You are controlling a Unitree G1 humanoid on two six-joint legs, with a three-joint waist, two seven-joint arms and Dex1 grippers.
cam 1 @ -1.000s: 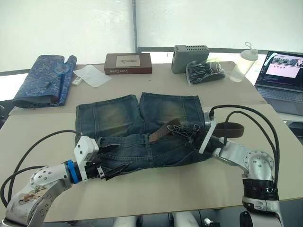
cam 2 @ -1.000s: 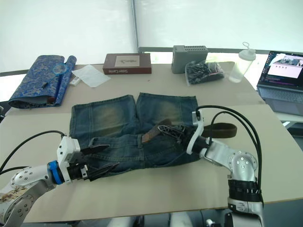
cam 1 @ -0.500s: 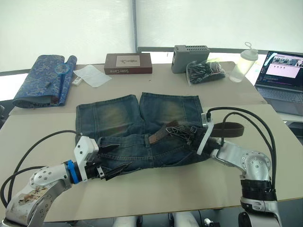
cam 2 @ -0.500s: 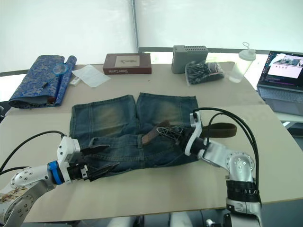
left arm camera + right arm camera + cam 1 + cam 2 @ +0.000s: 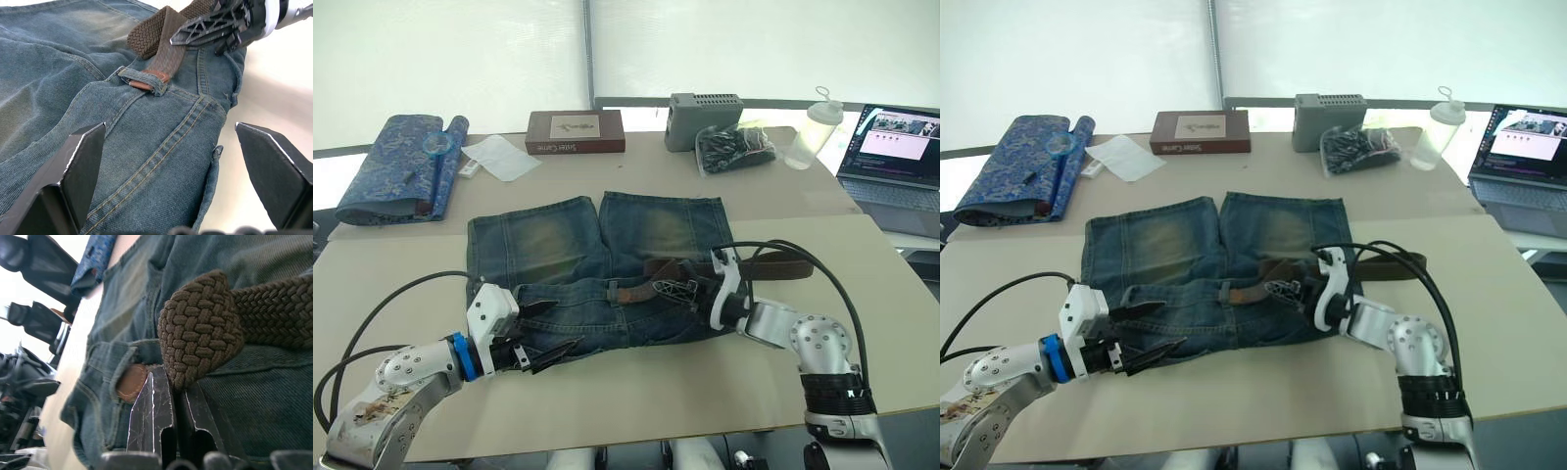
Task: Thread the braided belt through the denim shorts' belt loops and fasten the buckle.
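The denim shorts (image 5: 592,259) lie flat on the table with the waistband toward me. The braided belt (image 5: 773,260) runs from the shorts' right side leftward along the waistband. Its brown leather tip (image 5: 155,75) sits inside a belt loop (image 5: 142,81) near the middle. My right gripper (image 5: 671,289) is shut on the belt just right of that loop, and the strap bulges up above its fingertips (image 5: 146,396). My left gripper (image 5: 551,330) stands open over the shorts' near left corner, holding nothing. I cannot make out the buckle.
At the back of the table lie a blue patterned rolled cloth (image 5: 396,166), white paper (image 5: 499,155), a brown box (image 5: 576,130), a grey box (image 5: 705,106), a black bag (image 5: 736,147) and a plastic bottle (image 5: 808,132). A laptop (image 5: 896,157) stands at the right.
My right gripper has moved down toward the shorts, staying shut on the belt. The left arm has stayed put.
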